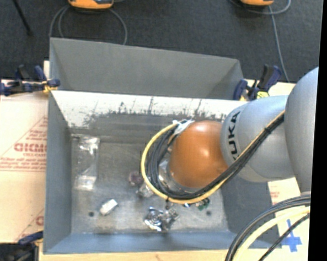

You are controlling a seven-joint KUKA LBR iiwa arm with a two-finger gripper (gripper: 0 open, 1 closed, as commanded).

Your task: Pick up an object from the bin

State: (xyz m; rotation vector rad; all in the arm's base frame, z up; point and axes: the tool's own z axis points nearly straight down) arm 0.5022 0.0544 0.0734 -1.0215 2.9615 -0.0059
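Note:
A sliver of my gripper's grey body (163, 175) shows at the left edge of the orange dome, low over the middle of the bin floor. Just to its left lies a small purple thing (133, 178), with a small grey piece (143, 191) beside it. A shiny crumpled silver thing (159, 219) lies in front of the gripper, near the bin's front wall. Whether anything sits between the fingers is hidden by the dome.
A small white block (108, 206) lies front left on the floor. A clear plastic bag (86, 161) lies along the left side. Small green bits (203, 204) peek out below the dome at right. The arm and its cables cover the bin's right half.

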